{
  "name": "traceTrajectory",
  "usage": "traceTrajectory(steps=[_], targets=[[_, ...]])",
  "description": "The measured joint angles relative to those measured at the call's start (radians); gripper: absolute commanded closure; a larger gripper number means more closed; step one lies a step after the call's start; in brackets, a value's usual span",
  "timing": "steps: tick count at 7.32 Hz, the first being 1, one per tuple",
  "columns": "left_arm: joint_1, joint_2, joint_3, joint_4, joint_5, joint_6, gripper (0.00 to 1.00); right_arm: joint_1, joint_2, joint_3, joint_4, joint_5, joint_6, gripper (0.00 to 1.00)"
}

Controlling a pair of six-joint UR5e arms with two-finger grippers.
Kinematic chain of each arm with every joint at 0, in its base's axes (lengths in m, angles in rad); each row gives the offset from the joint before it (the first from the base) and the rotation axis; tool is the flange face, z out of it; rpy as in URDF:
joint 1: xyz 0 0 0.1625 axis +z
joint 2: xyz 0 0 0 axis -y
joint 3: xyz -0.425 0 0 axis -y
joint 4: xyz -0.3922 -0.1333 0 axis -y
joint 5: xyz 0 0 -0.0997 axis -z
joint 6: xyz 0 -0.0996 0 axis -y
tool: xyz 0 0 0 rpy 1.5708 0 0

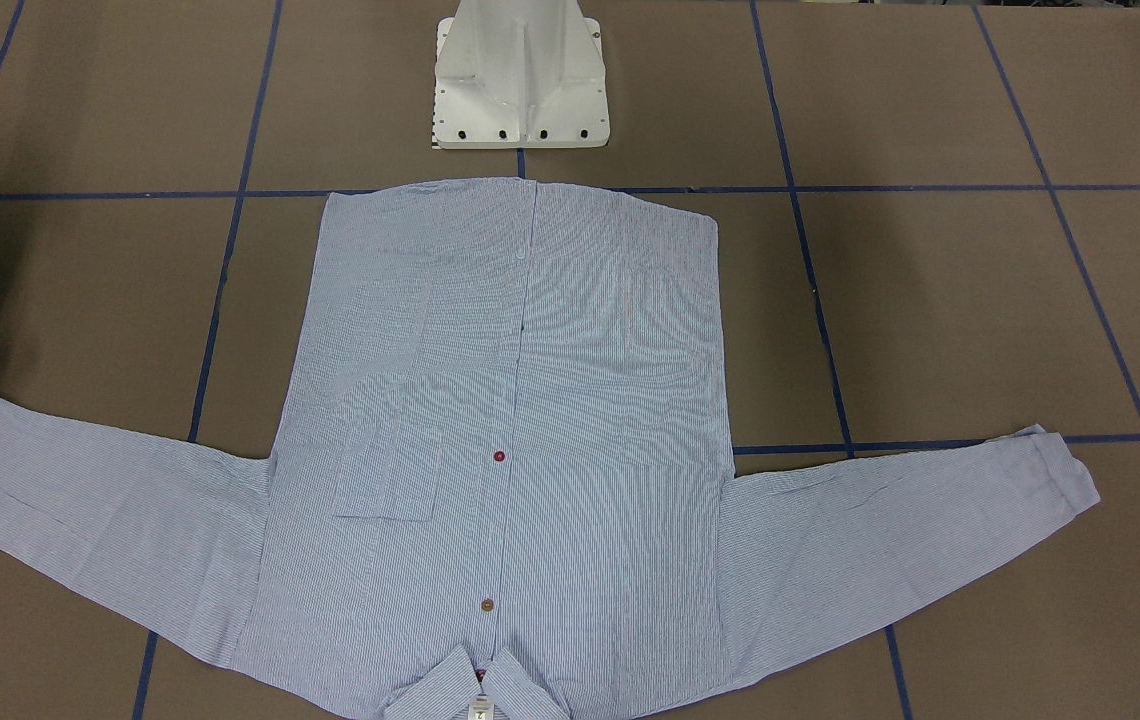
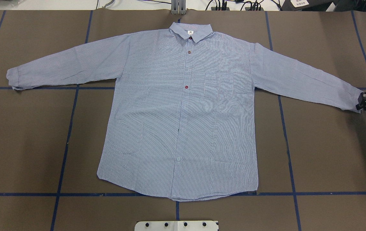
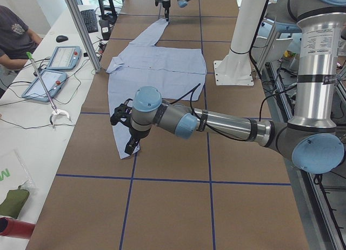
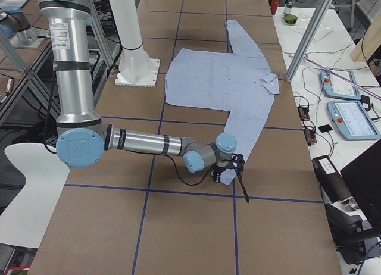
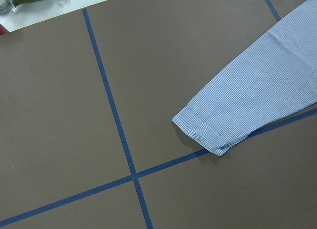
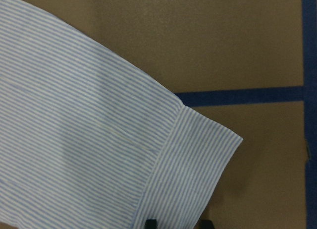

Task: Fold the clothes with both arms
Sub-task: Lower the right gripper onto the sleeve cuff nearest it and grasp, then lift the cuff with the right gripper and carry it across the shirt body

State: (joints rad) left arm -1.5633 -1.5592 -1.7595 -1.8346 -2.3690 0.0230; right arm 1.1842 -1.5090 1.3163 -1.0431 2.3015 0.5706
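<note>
The striped light-blue shirt (image 2: 183, 109) lies flat and face up on the brown table, collar (image 2: 191, 32) at the far edge and both sleeves spread wide. My right gripper (image 2: 362, 101) is low at the right cuff (image 2: 356, 99). In the right wrist view its fingertips (image 6: 148, 223) stand apart with the cuff's edge (image 6: 198, 154) between them, and it is closing. My left gripper (image 3: 125, 137) shows only in the exterior left view, above the left cuff (image 5: 203, 132); I cannot tell whether it is open or shut. That cuff (image 2: 13, 78) lies untouched.
The white pedestal base (image 1: 520, 80) stands close to the shirt's hem. Blue tape lines (image 2: 67, 141) grid the table. A side bench along the collar side holds tablets (image 3: 62, 58) and cables, and a person (image 3: 13, 33) sits there.
</note>
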Motion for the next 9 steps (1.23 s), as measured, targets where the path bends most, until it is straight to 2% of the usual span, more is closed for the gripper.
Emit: traceTrajectory(steps=[2,6,7,9], targets=[[0.000,0.000,-0.003,0.000,-0.001,-0.002,0.00,0.000,0.000,0.000,0.000,0.002,0.000,1.00],[0.000,-0.001,-0.012,0.003,0.000,-0.012,0.00,0.015,-0.017,0.018,0.040,0.015,-0.009,1.00],[0.000,0.000,-0.013,0.003,0.000,-0.012,0.00,0.038,-0.026,0.042,0.058,0.039,-0.013,1.00],[-0.001,0.000,-0.018,0.004,0.001,-0.013,0.00,0.077,-0.060,0.171,0.063,0.087,-0.011,1.00]])
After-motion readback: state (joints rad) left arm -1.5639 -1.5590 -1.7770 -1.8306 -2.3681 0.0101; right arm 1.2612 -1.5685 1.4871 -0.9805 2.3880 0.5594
